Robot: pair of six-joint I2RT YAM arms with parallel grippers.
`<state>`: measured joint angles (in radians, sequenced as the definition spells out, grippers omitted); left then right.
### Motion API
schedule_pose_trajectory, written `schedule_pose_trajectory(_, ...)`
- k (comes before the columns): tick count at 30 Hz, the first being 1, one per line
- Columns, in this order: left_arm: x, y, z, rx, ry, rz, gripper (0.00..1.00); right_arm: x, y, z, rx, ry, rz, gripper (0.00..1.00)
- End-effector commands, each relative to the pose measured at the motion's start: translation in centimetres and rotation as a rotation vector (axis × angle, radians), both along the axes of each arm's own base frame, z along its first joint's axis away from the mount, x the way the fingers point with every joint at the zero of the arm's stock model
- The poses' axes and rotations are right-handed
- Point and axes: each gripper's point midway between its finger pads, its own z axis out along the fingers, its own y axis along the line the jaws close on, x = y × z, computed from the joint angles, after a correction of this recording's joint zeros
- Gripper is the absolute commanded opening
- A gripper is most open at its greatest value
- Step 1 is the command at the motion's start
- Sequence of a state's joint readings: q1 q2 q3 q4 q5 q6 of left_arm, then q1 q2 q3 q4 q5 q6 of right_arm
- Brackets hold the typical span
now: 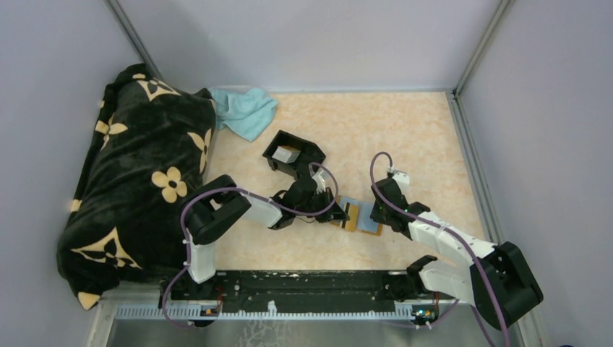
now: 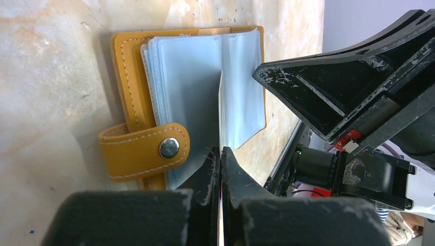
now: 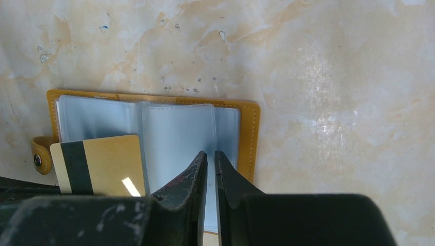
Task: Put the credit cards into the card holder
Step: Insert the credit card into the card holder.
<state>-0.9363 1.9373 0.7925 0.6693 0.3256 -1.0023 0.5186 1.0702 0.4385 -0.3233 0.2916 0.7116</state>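
The black flower-print blanket is filling the nine o'clock side of the marbled table, and a teal cloth is lying at eleven o'clock. Near mid-table the black tray is holding a pale stack of cards. At about five o'clock from the tray the orange card holder is lying open and flat. Its clear sleeves are fanned, and its snap tab is sticking out toward eight o'clock in the left wrist view.

The step in hand looks like insertion. The left gripper, reaching in at the holder's nine o'clock side in the top view, is clamping a gold card with a black stripe, its fingers tight together on it. The card is overlapping the sleeves but does not appear seated in a pocket. The right gripper, at the three o'clock side, is standing nearly together and appears to be pinching one clear sleeve.

The next move is likely calling for lining the card's leading edge up with a sleeve mouth, then sliding it in while the sleeve is being held. The thin plastic could buckle.
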Motion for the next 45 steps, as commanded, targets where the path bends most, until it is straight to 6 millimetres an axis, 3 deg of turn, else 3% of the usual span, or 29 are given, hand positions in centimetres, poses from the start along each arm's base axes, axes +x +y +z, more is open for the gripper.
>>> schedule_pose_trajectory(1,0.1,0.0,1.8,-0.038,-0.041,0.011,0.00,-0.4,-0.8,-0.4,-0.028,0.027,-0.029,0.12)
schedule_pose_trajectory(9,0.2,-0.1,2.7,-0.062,-0.059,0.006,0.00,-0.7,-1.0,-0.5,-0.027,0.036,-0.039,0.12)
schedule_pose_trajectory(30,0.0,-2.0,1.5,-0.056,-0.023,-0.077,0.00,-0.7,-1.4,1.3,-0.013,-0.004,-0.065,0.21)
schedule_pose_trajectory(45,0.3,-2.3,1.3,0.035,-0.092,-0.157,0.00,-0.9,-1.3,0.7,-0.014,0.010,-0.068,0.21)
